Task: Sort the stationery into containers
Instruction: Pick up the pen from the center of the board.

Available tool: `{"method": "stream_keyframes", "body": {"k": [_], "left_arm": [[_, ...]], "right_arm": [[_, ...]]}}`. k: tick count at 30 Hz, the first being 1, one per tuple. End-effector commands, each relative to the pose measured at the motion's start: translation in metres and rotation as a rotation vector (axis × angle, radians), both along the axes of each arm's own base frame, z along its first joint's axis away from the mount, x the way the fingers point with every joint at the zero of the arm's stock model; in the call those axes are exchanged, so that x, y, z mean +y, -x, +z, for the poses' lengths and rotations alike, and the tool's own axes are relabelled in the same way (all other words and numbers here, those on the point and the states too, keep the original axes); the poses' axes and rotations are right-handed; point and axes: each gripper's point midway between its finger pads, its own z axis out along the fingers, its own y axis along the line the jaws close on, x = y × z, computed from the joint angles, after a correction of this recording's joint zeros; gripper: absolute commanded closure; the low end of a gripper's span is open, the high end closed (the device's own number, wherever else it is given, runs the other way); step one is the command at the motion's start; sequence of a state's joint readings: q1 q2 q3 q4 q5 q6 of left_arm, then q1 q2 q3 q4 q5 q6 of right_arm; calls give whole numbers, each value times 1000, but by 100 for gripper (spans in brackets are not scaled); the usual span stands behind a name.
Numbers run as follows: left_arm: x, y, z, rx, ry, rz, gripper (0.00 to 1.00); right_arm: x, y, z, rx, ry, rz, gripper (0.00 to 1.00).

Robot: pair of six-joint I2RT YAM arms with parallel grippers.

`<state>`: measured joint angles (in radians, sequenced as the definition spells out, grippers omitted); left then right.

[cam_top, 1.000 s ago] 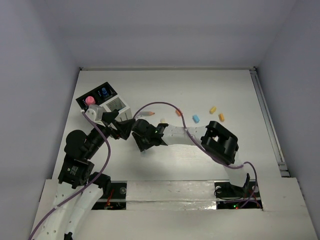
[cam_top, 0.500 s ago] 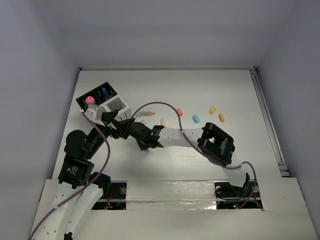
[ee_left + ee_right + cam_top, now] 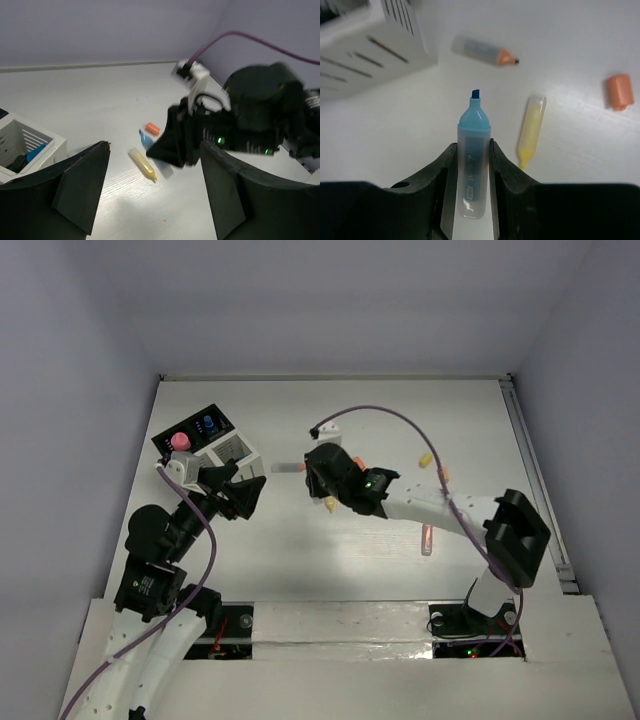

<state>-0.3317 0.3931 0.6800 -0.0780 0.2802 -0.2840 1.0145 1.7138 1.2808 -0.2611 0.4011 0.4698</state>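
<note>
Light blue highlighter [image 3: 474,125]: clamped across the barrel in my right gripper [image 3: 472,150], chisel tip pointing away from the wrist, apparently held off the counter [image 3: 400,420]. On the counter near it, in the wrist view: a yellow marker [image 3: 531,131] at 3 o'clock of the tip, a grey stick with an orange point [image 3: 482,51] at 12, an orange cap [image 3: 621,91] further out at 2. The organizer's slotted white wall [image 3: 375,55] lies at 10 o'clock. My left gripper [image 3: 155,195] stands with fingers apart and nothing between them, just beside the organizer. Judgement: carry toward 10 o'clock high enough to clear the rim, pass clear of the left gripper, hang the barrel upright over one compartment, and only then loosen. The white one shows something blue inside and seems the likely match.
</note>
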Motion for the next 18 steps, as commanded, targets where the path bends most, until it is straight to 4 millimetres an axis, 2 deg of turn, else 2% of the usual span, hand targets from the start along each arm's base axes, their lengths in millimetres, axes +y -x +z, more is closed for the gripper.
{"method": "stream_keyframes", "body": {"k": [1, 3, 4, 5, 8, 14, 18], "left_arm": [[-9, -1, -1, 14, 44, -46, 31], [-15, -2, -6, 45, 65, -74, 34], [-19, -4, -21, 103, 83, -86, 35], [-21, -5, -17, 87, 104, -93, 36], [-22, -9, -27, 124, 135, -84, 38], [-38, -17, -46, 193, 166, -115, 39], [-43, -24, -51, 211, 166, -109, 39]], "right_arm": [[7, -24, 75, -163, -211, -20, 90], [11, -26, 100, -203, -281, 4, 90], [11, -25, 104, -208, -289, 13, 90], [17, -25, 120, -235, -343, 27, 90], [27, -18, 137, -245, -427, 81, 90], [43, -11, 162, -252, -514, 150, 90], [48, -8, 159, -238, -520, 178, 90]]}}
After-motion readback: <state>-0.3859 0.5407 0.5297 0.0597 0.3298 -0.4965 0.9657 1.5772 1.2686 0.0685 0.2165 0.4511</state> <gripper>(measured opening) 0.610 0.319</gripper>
